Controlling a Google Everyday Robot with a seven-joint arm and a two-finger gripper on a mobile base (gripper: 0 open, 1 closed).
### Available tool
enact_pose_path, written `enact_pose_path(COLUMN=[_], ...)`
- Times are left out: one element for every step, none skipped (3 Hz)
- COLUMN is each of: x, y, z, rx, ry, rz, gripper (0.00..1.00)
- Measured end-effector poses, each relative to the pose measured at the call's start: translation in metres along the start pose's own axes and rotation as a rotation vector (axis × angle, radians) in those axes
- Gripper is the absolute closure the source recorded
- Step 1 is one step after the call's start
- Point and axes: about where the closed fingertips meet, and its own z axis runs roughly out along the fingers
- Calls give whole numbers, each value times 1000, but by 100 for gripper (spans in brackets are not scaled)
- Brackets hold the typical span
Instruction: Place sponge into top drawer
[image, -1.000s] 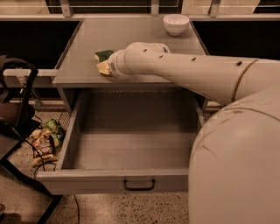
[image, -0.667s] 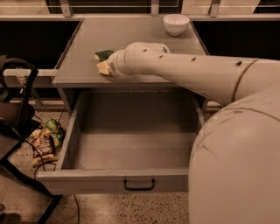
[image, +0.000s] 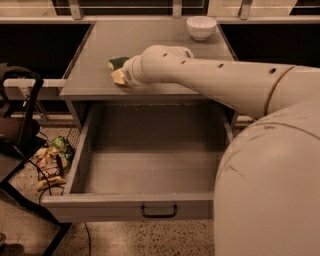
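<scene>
The sponge (image: 118, 69), pale yellow with a dark green top, lies on the grey cabinet top (image: 150, 40) near its front left. My gripper (image: 126, 76) is at the sponge, right beside or on it; the thick end of my arm (image: 200, 75) hides most of it. The top drawer (image: 150, 170) is pulled fully out below the cabinet top. Its black bar handle (image: 159, 211) is at the centre of its front panel.
A white bowl (image: 201, 27) stands at the back right of the cabinet top. A black stand (image: 22, 130) and snack packets (image: 50, 165) on the floor are to the left of the drawer. My robot body (image: 270, 190) fills the right foreground.
</scene>
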Motion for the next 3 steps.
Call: enact_pose_path(x=[1, 12, 37], y=[0, 1, 16], z=[-6, -32, -77], rx=[-1, -12, -60], ry=[-3, -21, -49], rz=[0, -3, 5], gripper=[100, 100, 100])
